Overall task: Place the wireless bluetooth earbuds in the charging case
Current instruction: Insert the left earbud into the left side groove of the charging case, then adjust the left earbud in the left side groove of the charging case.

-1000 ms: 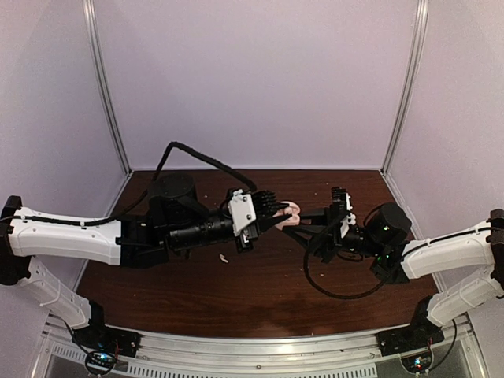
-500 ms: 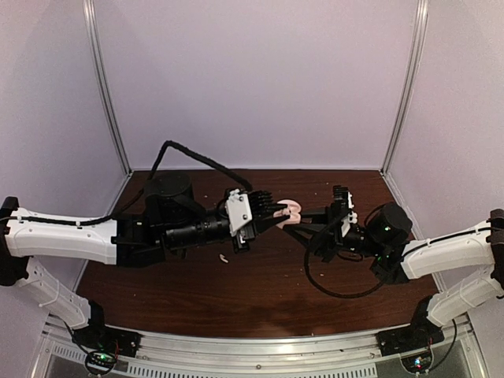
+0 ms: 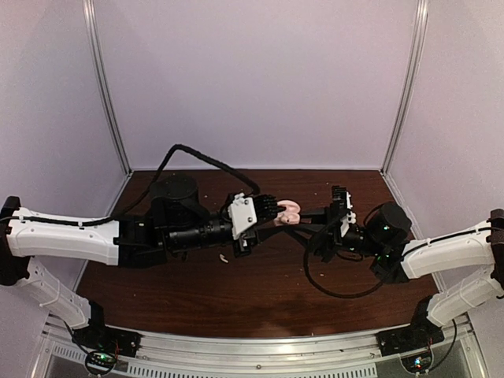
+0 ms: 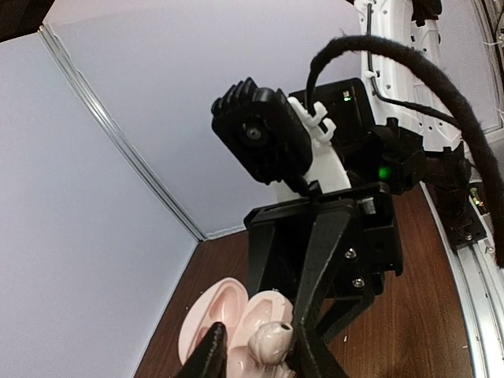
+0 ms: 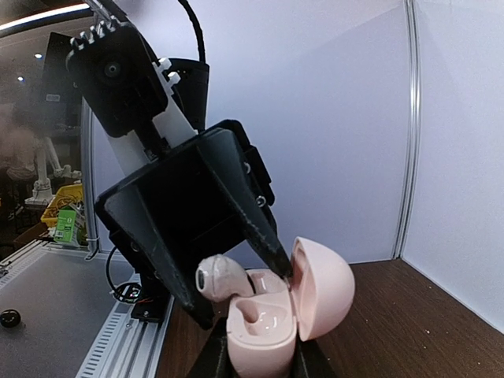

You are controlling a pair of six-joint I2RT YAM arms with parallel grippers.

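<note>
You've got right gripper [image 5: 260, 364] clamped on open pink case [image 5: 264, 335]; left gripper [image 5: 239, 290] narrow, opening around pink earbud [image 5: 220, 276] at case slot.

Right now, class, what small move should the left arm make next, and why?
Probably keep opening the left gripper and let the earbud go. It already lies, tilted, at the mouth of a socket in the pink case, whose lid is open and which the right gripper holds upright from below.
</note>
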